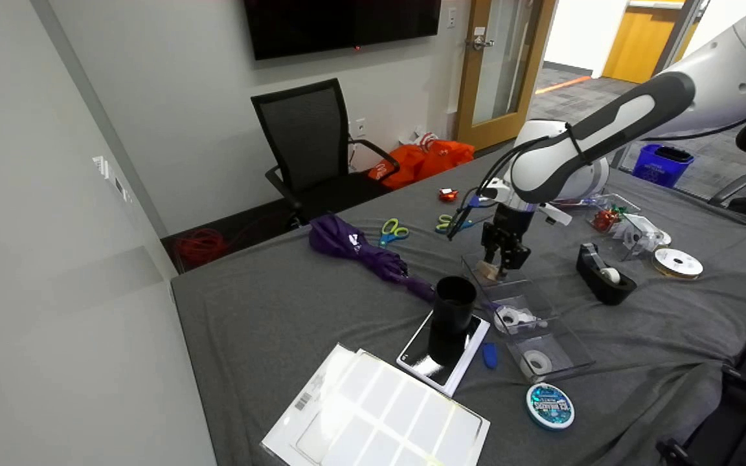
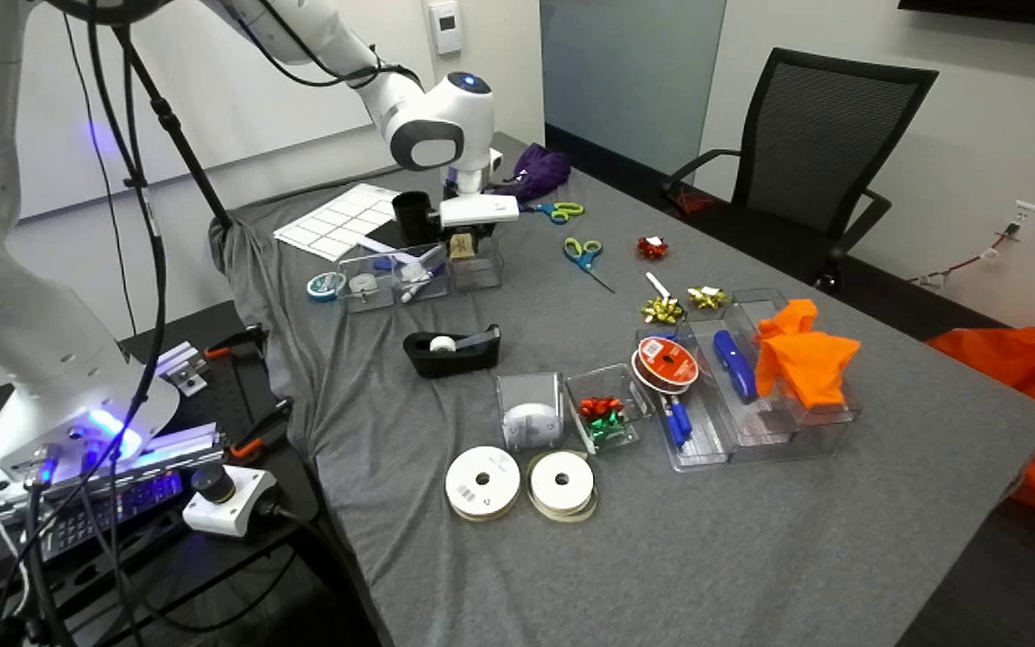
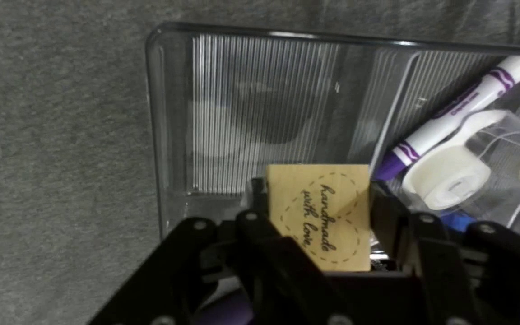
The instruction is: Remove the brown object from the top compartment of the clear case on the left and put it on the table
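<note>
The brown object (image 3: pixel 327 221) is a light wooden block marked "handmade with love". It also shows in both exterior views (image 1: pixel 487 270) (image 2: pixel 462 246). My gripper (image 3: pixel 321 203) is shut on the block, with one finger against each side. In an exterior view the gripper (image 1: pixel 497 260) points down over the end compartment of the clear case (image 1: pixel 564 322). The block is at that compartment, near the divider; its exact height above the floor is hard to tell. The case rim (image 3: pixel 153 113) surrounds it in the wrist view. The table (image 1: pixel 269 304) has a dark grey cloth.
The case's other compartments hold a marker (image 3: pixel 463 104) and tape rolls (image 3: pixel 449 176). A black cup (image 1: pixel 454 304) on a white box and a purple umbrella (image 1: pixel 363 252) stand beside the case. A tape dispenser (image 1: pixel 603 275) and scissors (image 2: pixel 582 254) lie nearby.
</note>
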Controlling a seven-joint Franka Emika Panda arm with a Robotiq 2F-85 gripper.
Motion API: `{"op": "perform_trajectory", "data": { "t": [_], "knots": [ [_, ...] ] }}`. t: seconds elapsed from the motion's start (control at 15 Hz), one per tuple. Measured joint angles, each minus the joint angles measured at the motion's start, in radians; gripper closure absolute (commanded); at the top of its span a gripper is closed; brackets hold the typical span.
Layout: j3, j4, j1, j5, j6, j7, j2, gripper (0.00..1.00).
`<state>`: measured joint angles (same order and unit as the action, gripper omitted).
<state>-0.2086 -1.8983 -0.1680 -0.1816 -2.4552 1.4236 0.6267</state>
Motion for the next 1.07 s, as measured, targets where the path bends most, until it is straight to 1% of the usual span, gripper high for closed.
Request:
{"op": "perform_trajectory", "data": {
  "t": [0.27,0.53,0.73,1.07],
  "knots": [
    [-0.02,-0.07,-0.017,-0.039,0.0,0.046,-0.105,0.69],
    [-0.027,-0.09,-0.032,-0.15,0.007,0.075,-0.191,0.69],
    [-0.01,-0.057,-0.039,-0.21,0.033,0.063,-0.223,0.69],
    [0.062,0.033,-0.044,-0.22,0.044,0.015,-0.229,0.69]
  ]
}}
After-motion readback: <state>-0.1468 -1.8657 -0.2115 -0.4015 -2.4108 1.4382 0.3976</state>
